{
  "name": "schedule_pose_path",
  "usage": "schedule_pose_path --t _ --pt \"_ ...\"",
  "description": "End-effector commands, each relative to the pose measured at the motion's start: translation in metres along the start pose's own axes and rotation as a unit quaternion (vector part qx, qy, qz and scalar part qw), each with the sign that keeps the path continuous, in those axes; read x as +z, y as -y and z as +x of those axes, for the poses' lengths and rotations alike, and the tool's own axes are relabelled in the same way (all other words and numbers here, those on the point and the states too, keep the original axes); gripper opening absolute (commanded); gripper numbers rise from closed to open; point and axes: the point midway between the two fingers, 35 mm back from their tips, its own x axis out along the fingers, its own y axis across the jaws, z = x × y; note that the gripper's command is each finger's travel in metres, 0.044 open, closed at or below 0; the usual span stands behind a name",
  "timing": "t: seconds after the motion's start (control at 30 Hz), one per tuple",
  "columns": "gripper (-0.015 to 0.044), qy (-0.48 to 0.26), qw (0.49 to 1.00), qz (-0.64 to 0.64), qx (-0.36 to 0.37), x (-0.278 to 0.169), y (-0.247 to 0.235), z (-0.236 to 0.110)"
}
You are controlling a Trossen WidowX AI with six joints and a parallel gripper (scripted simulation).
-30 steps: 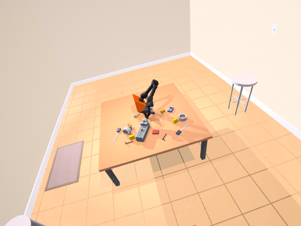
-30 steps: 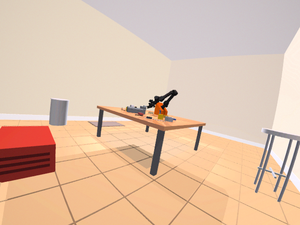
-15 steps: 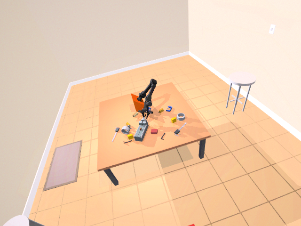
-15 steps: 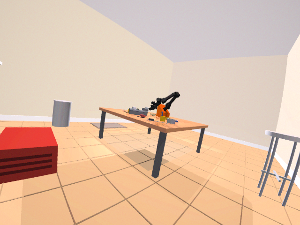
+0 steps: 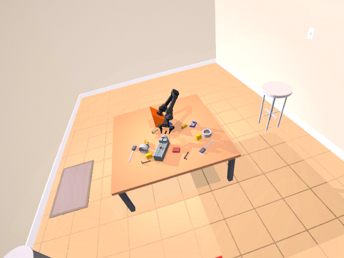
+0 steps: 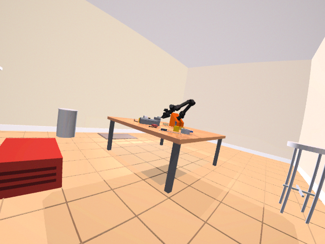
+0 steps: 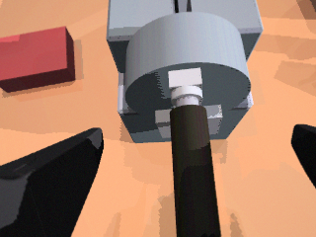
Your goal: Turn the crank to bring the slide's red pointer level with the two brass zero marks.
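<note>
My gripper (image 7: 195, 133) is spread wide, gripping nothing; the black handle (image 7: 194, 168) runs free between the fingers, touching neither. The crank disc (image 7: 185, 59) and grey machine (image 7: 143, 22) sit just ahead. I can't see the red pointer or brass marks from here. Risk: if I pull back crooked, a finger clips the handle and nudges the crank off zero.
</note>
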Motion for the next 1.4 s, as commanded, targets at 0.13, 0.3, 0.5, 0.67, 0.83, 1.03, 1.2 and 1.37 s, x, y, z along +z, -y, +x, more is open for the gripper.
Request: schedule_pose_path --t 0.13,0.3,0.5,0.67,0.83,1.03,1.2,1.37 --pt "0.044 0.005 1.0 -0.002 0.005 0.024 -0.003 -0.023" --pt "0.044 0.006 1.0 -0.001 0.002 0.054 -0.001 -0.051" --pt "0.044 0.004 1.0 -0.009 0.007 0.068 -0.001 -0.056" --pt "0.044 -0.003 0.999 -0.037 0.026 0.089 -0.001 -0.04" --pt "0.044 -0.004 0.997 -0.061 0.044 0.11 0.002 -0.023" --pt "0.044 -0.002 0.994 -0.087 0.066 0.134 0.011 -0.001" --pt "0.044 -0.004 0.989 -0.122 0.089 0.15 0.019 0.017" --pt "0.044 -0.004 0.981 -0.157 0.112 0.164 0.029 0.035"
